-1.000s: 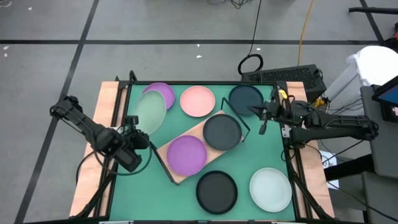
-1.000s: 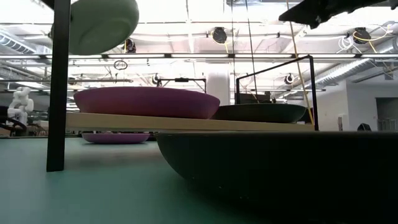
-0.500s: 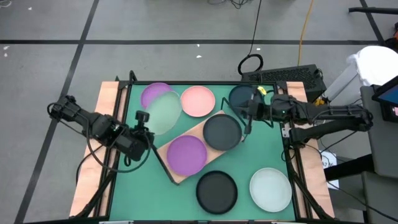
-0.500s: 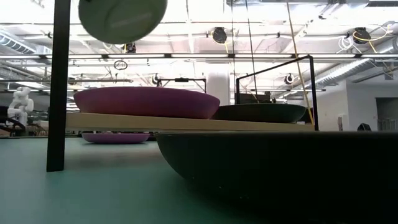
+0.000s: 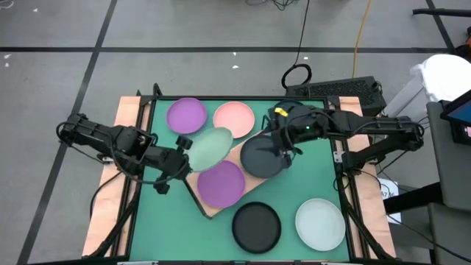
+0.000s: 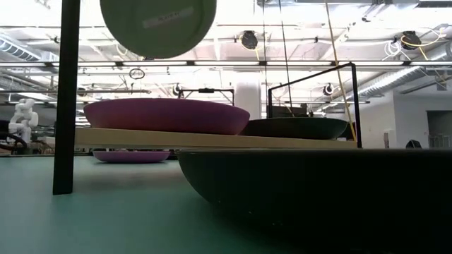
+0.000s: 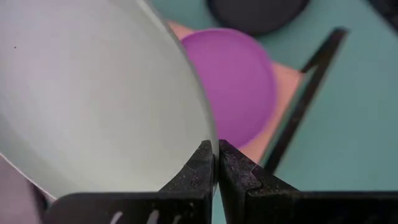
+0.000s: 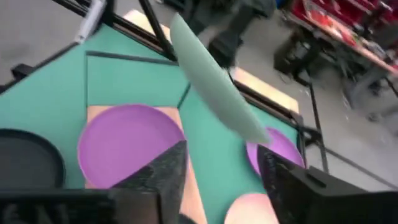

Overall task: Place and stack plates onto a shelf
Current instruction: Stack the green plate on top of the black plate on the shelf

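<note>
My left gripper [image 5: 185,146] is shut on a pale mint plate [image 5: 209,146], held in the air over the shelf's left end; the low view shows its underside [image 6: 157,25]. The wooden shelf [image 5: 237,152] carries a purple plate [image 5: 221,184] and a dark plate [image 5: 257,158]. My right gripper [image 5: 284,148] hovers open over the dark plate's far right edge, with nothing between its fingers [image 8: 163,171]. On the green table lie a purple plate [image 5: 186,115], a pink plate [image 5: 234,119], a black plate [image 5: 256,226] and a pale plate [image 5: 320,223]. My left gripper pinches the mint plate's rim [image 7: 209,142] between its two fingers [image 7: 200,167], at the plate's left edge. The fingers come from the table's left, slanting down. The plate is lifted clear and tilted, its underside turned toward the table's near edge.
The shelf's black wire frame [image 5: 190,185] stands at its ends, and one post [image 6: 67,92] rises close in the low view. Wooden borders [image 5: 126,125] run along the table's left and right sides. Bare green table [image 5: 162,221] shows at the near left.
My left gripper has carried the mint plate from above the table's purple plate toward the right, up to the shelf, and has rolled, so the plate has turned about. My right gripper has gone from the table's right edge leftward to above the shelf's dark plate.
</note>
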`<action>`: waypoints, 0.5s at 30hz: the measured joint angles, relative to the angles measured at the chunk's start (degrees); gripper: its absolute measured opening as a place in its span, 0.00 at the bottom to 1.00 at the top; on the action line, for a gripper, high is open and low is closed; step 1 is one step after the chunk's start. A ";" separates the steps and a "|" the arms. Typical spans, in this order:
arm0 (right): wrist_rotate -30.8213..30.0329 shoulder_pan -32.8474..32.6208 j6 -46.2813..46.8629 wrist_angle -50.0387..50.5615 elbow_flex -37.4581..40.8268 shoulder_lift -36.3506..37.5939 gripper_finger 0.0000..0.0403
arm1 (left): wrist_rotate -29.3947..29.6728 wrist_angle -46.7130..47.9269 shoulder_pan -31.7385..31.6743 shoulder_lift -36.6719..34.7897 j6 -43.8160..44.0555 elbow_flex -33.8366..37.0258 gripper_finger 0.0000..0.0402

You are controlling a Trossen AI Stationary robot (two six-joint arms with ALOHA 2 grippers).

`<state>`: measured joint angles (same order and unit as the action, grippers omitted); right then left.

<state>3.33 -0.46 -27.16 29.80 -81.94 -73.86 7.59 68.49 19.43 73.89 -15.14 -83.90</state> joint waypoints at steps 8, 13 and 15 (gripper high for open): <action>18.27 3.44 -3.70 1.78 -4.27 -4.17 0.57 | -9.57 -5.64 -1.94 0.00 -9.17 0.00 0.02; 23.91 6.73 -3.56 2.34 -4.93 -6.26 0.55 | -13.68 -6.98 -3.20 0.00 -13.60 0.00 0.02; 26.35 8.20 -3.18 2.52 -4.93 -6.77 0.54 | -15.49 -8.21 -3.63 0.00 -14.63 0.00 0.02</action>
<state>29.68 7.73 -30.34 32.31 -86.87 -80.62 -7.90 60.28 15.80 73.89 -29.77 -83.90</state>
